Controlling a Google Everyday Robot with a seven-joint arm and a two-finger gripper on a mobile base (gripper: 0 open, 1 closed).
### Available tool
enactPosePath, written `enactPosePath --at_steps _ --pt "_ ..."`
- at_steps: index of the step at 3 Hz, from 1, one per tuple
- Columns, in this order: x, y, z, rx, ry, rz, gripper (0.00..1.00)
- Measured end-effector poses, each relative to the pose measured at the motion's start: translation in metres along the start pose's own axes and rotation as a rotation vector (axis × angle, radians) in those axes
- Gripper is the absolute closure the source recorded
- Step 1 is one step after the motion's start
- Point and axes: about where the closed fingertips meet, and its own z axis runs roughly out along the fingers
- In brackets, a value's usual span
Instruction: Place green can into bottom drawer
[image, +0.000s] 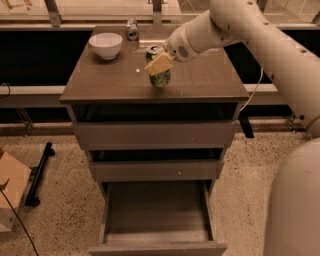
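The green can is held upright just above the cabinet top, near its middle. My gripper reaches in from the right and is shut on the can's upper part; a yellowish finger pad covers the can's front, and its silver top shows just behind. The bottom drawer is pulled open below, towards the camera, and its inside shows nothing in it. The two upper drawers are partly open.
A white bowl sits at the back left of the cabinet top. A small silver can stands at the back edge. A cardboard box and a black bar lie on the floor at left. My arm fills the right side.
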Motion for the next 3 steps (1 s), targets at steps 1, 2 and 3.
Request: enactPosePath --at_steps 1,2,3 --pt "0.004 0.037 -0.049 0.003 0.003 -0.007 1.00" --pt "0.012 0.081 -0.086 0.021 0.009 -0.023 1.00" --pt "0.033 0.135 -0.102 0.042 -0.001 -0.042 1.00"
